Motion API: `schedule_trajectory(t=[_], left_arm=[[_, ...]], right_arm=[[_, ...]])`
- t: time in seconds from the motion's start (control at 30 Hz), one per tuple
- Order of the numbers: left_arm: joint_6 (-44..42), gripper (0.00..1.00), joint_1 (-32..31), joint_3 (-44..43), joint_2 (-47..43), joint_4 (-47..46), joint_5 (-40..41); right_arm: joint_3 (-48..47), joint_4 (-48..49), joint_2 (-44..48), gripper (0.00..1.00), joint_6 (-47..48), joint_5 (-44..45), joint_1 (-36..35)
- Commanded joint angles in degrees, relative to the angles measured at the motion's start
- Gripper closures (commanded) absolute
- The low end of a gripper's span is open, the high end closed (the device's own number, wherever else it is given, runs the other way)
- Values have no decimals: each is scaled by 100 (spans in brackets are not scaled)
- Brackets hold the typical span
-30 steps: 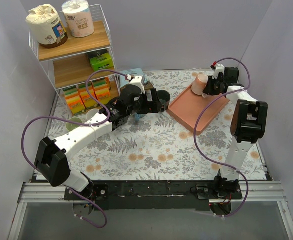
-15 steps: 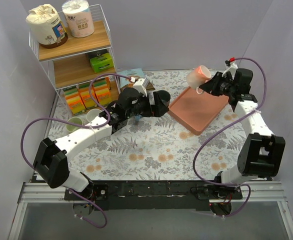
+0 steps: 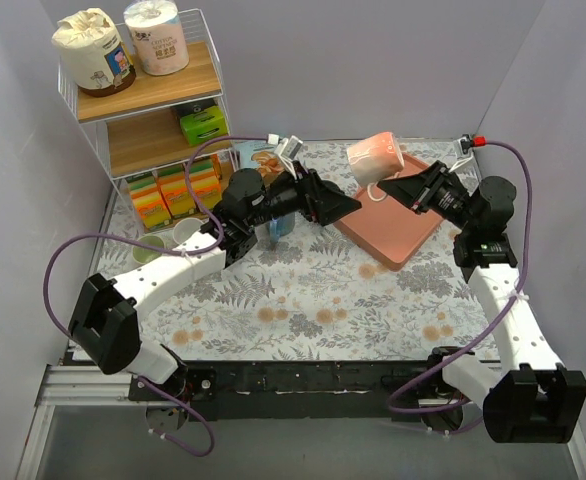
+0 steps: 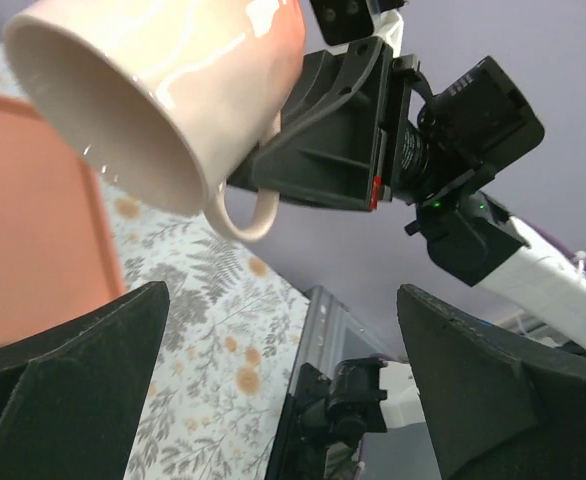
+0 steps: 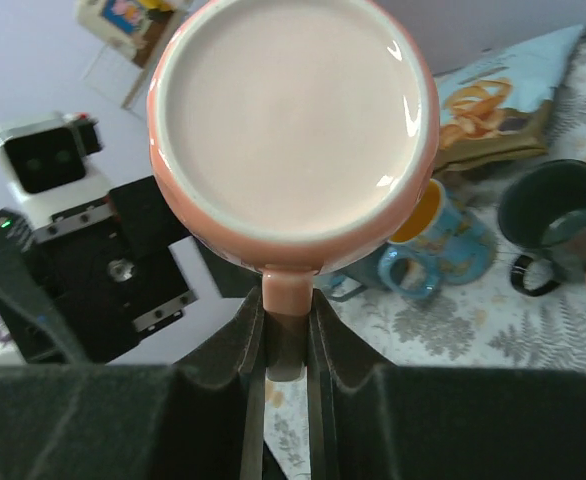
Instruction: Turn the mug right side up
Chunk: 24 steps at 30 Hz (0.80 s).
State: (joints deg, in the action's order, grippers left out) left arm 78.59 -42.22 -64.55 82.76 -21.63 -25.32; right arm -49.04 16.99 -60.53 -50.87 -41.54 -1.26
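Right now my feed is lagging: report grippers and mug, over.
Right gripper shut on mug handle. Mug aloft, on its side, mouth toward left gripper. Left gripper open, empty. Mug between them.

- Pale lilac walls (image 3: 373,60) are closing in the table on the left, back and right.
- A cloth with a fern and flower print (image 3: 303,290) is covering the tabletop.
- A white wire rack (image 3: 163,90) with wooden shelves (image 3: 143,145) is standing in the far left corner.
- A metal rail (image 3: 58,380) is running along the near edge.
- Soft, even light is falling over everything.
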Motion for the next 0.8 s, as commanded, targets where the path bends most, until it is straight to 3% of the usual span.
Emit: schedule_trajectory(t=[0.0,0.13,0.3,0.53,0.77], left_arm=[[499,3,20,-399,424,-1131,-921],[885,5,12,-470,671,-1615,-975],[1123,23,12,-497,759,-2125,-957],[1343,32,3,-356,733,-2460,-799],[1633,46,-32,-303,759,-2504,-281]], right_arm=[[-150,1306,595,99,-880,-48,-270],[-71,1649,762,99,-1214,-3,-454],[-62,1640,859,99,-1232,102,-639],[-10,1649,833,99,-1153,234,-876],[298,1772,1034,99,-724,1102,-1280]])
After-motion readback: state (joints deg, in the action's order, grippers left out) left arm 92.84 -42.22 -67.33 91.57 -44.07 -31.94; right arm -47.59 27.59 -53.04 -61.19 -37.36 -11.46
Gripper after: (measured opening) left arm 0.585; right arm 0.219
